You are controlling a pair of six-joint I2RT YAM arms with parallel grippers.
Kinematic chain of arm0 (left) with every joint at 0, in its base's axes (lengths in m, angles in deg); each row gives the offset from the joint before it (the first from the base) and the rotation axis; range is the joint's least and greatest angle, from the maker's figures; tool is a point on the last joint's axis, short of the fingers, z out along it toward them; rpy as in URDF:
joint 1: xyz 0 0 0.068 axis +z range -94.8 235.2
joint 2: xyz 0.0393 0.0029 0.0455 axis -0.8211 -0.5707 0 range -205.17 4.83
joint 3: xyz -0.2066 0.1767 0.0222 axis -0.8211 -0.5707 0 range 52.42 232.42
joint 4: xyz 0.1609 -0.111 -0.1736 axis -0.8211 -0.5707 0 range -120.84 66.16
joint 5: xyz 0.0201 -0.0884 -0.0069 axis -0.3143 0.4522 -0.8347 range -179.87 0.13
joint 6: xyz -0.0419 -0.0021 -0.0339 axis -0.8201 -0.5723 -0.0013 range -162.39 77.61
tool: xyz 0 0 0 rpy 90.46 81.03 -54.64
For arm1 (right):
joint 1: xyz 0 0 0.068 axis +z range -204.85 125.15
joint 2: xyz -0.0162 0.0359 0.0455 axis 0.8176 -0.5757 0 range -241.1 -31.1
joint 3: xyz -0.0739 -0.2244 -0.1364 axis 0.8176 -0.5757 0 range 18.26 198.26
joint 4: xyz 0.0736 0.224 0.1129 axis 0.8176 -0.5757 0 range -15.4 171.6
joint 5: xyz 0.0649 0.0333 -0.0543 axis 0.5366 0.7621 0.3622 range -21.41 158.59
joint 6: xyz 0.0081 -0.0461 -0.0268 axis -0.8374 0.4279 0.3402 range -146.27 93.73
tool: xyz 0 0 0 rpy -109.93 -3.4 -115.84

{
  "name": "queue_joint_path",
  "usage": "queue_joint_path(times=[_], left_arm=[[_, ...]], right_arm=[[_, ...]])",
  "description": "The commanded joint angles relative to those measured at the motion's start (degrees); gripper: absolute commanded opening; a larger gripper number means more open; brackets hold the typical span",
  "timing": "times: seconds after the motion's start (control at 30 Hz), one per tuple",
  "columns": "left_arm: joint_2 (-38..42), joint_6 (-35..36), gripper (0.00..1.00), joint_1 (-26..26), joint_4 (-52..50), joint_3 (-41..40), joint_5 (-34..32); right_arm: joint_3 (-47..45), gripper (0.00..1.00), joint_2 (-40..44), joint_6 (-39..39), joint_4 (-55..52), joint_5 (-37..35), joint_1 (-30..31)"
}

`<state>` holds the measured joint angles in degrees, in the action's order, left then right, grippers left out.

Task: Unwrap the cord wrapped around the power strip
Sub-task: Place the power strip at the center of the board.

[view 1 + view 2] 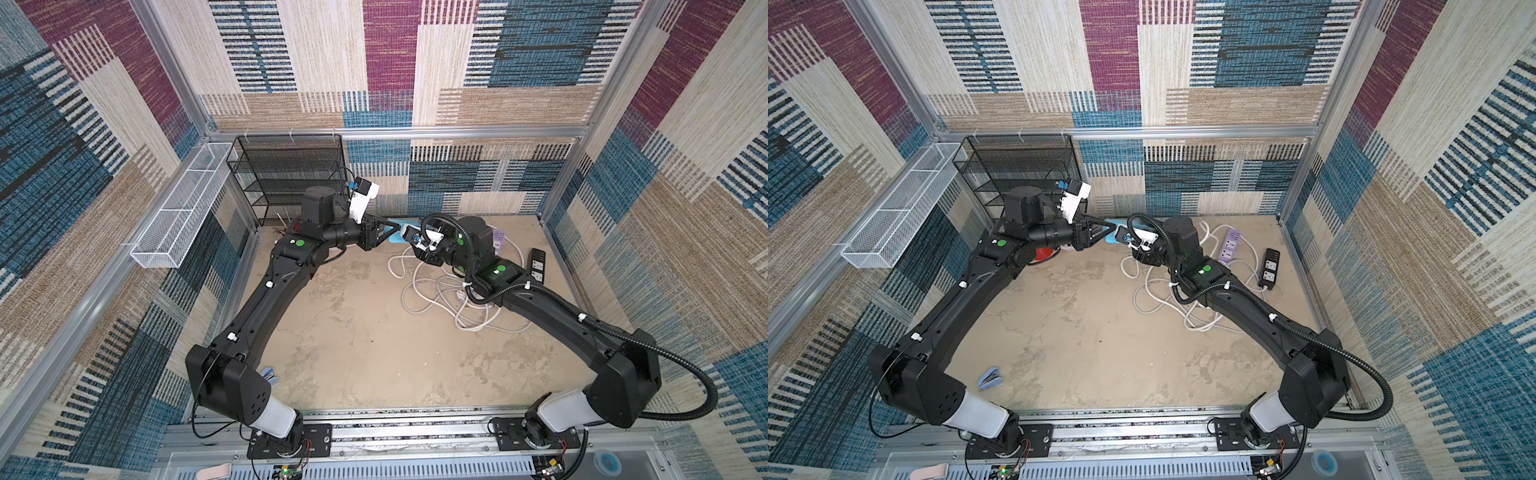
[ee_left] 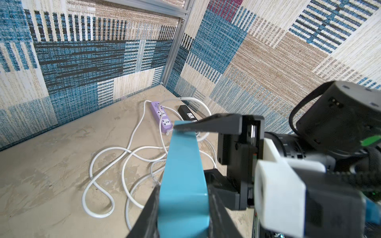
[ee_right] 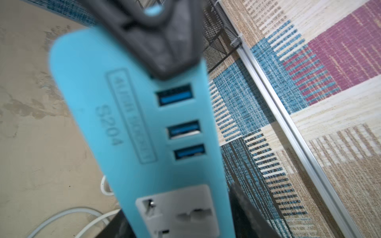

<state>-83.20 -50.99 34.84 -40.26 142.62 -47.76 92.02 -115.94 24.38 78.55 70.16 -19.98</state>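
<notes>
Power strip (image 2: 181, 175) lengthwise between arms | left gripper (image 1: 395, 227) clamps end | right gripper (image 2: 191, 152) straddles, grip unclear

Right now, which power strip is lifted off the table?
The light blue power strip, held in the left gripper; the purple strip and the black strip lie on the table.

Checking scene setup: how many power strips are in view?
3. Blue strip held in the left gripper; purple strip on the table, back right; black strip just right of it. More may be hidden.
</notes>
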Motion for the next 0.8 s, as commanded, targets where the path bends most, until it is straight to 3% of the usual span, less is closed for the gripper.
queue_joint_path(times=[0.0,0.27,0.4,0.53,0.63,0.7,0.77], left_arm=[[0.42,1.66,0.00,-0.03,1.91,0.25,1.74],[0.98,1.50,0.00,0.01,2.56,-0.34,0.45],[2.16,0.70,0.00,0.18,4.55,-1.87,-3.71],[4.83,-0.75,0.55,1.15,8.78,-4.76,-10.63],[7.60,-1.66,0.85,2.08,12.64,-7.60,-15.51],[9.01,-1.38,0.99,2.30,14.21,-9.16,-18.40],[10.08,-0.43,0.99,2.34,14.79,-10.13,-21.53]], right_arm=[[-0.02,0.52,0.30,-2.58,2.67,-0.96,-0.32],[-0.65,0.23,0.58,-3.87,3.42,-0.56,-0.32],[-1.41,0.16,0.47,-4.83,3.77,-0.46,-0.33],[-2.13,0.13,-0.27,-7.56,3.97,0.69,-1.40],[-0.91,0.12,-2.51,-11.08,3.09,2.25,-3.81],[0.29,0.11,-4.43,-13.75,2.68,3.56,-5.82],[2.53,0.11,-7.25,-18.37,2.24,4.94,-9.03]])
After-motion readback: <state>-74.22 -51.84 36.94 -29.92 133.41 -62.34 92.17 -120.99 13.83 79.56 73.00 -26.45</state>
